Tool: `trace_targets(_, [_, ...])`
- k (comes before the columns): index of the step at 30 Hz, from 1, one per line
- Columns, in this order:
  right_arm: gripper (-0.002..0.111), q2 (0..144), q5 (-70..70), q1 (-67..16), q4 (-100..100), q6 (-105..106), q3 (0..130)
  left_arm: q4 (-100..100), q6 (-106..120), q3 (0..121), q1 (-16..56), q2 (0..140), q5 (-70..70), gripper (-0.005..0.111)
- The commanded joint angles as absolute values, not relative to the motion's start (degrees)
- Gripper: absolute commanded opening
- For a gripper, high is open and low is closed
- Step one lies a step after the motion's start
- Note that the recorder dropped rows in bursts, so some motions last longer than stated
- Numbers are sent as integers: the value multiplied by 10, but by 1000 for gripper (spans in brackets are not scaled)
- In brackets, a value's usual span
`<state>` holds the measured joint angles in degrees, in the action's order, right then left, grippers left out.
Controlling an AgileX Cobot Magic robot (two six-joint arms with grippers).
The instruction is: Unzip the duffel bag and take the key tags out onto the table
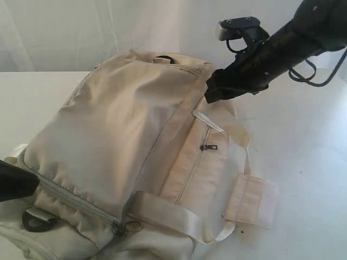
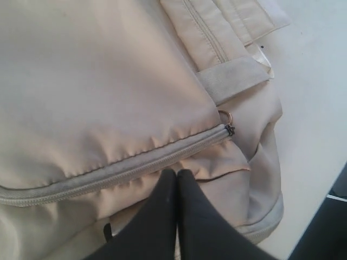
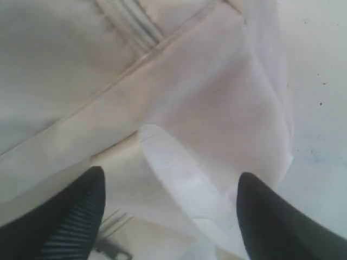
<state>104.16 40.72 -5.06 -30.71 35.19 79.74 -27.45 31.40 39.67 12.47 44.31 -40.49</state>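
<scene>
Left gripper (image 2: pixel 176 181): jaws pressed shut, black tips side by side just below the main zipper and held above the cloth. No fold is pinched between them. My guess is it waits there to steady the bag.
Main zipper (image 2: pixel 108 174): grey, closed along all I can see, puckering the fabric beside it. The slider (image 2: pixel 230 130) rests at the end, next to a small ring (image 2: pixel 225 115).
Duffel bag (image 1: pixel 108 135): lies on the table, filling the middle. It is cream-beige soft woven cloth, slumped, creased and zipped up.
Side pocket (image 1: pixel 190 162): a flat panel facing up, its own zip shut, a dark pull hanging.
Strap (image 1: pixel 252 200): pale webbing with a padded rectangular sleeve, flopped onto the table.
Right gripper (image 3: pixel 173 184): jaws spread wide and empty, hovering over a webbing loop (image 1: pixel 209 120) at the bag's far end — placed, I judge, to take hold there.
Key tags: nowhere in sight — presumably inside the shut bag.
Table (image 1: pixel 303 151): white, smooth, flat.
</scene>
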Motion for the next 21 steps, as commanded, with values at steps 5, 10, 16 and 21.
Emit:
trace_targets(5, [56, 1107, 438, -51, -300, 359, 809, -287, 318, 394, 128, 447, -402, 0])
trace_targets(10, [9, 1107, 489, -51, -297, 358, 809, -287, 318, 394, 128, 447, -402, 0])
trace_targets(16, [0, 1106, 559, -51, -257, 340, 809, -287, 320, 394, 128, 447, -401, 0])
trace_targets(21, [0, 1084, 578, -50, -169, 251, 808, -287, 320, 377, 128, 447, -386, 0])
